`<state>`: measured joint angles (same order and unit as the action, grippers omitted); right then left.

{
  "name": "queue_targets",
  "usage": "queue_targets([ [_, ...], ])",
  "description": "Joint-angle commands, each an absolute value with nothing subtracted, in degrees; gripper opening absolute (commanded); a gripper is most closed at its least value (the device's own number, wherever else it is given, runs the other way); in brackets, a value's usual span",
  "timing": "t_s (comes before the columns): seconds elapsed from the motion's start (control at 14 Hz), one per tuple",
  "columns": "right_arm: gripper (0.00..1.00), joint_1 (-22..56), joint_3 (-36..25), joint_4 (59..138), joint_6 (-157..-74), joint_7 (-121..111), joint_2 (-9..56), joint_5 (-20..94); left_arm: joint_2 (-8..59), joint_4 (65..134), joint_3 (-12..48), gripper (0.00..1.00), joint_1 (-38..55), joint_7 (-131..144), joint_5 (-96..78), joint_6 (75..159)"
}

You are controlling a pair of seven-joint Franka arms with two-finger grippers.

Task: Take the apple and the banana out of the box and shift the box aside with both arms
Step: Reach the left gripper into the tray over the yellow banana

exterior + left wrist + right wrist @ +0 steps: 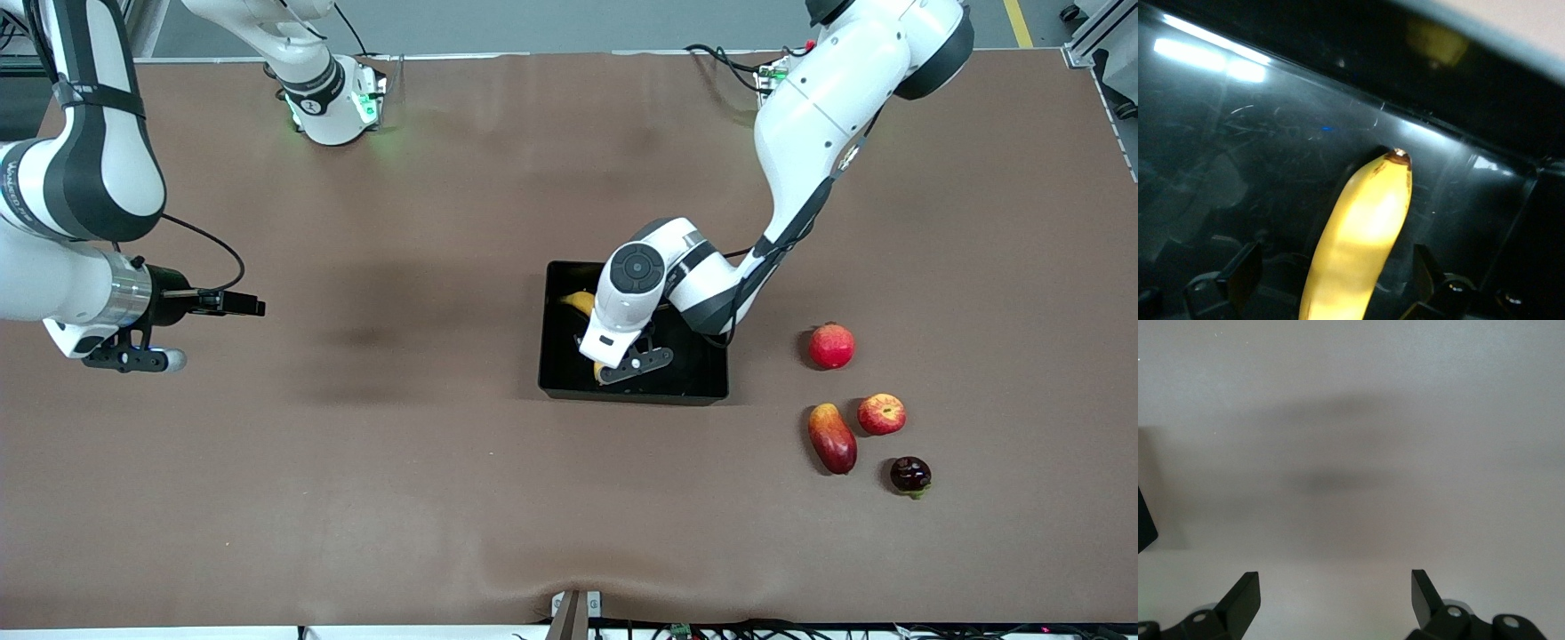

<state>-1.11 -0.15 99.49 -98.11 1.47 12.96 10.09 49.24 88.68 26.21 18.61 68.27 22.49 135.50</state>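
Both grippers spread wide: we see left gripper (1335,273) down in the box (569,378), fingers (1241,273) straddling the banana (1361,247), not clamped. Right gripper (1335,597) waits over bare table (356,462). Apple (881,413) sits out, toward left arm's end.

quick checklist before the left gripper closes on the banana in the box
1. Banana between the left gripper fingers: ok.
2. Left gripper open: ok.
3. Fingers touching the banana: no.
4. Apple out of the box, on the table: ok.
5. Right gripper open, waiting over bare table at its own end: ok.
6. Box moved aside: not ok, banana is in it.
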Motion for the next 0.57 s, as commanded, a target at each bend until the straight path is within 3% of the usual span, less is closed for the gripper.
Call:
queue_targets([
  [0.0, 1.00, -1.1, -0.3, 101.0, -98.6, 0.8, 11.4, 11.2, 50.9, 87.1, 25.9, 0.83, 19.3, 65.8, 23.9, 136.4],
  [0.07, 1.00, -1.1, -0.3, 101.0, -98.5, 0.8, 11.4, 11.2, 51.1, 87.1, 25.9, 0.67, 19.4, 65.0, 23.9, 136.4],
  [0.29, 1.00, -1.1, -0.3, 101.1, -98.3, 0.8, 11.4, 11.2, 51.2, 87.0, 25.9, 0.04, 19.4, 64.7, 24.0, 136.6],
  [0.5, 1.00, -1.1, -0.3, 101.0, -98.3, 0.8, 11.4, 11.2, 49.8, 86.8, 25.9, 0.00, 19.3, 65.0, 24.1, 136.5],
])
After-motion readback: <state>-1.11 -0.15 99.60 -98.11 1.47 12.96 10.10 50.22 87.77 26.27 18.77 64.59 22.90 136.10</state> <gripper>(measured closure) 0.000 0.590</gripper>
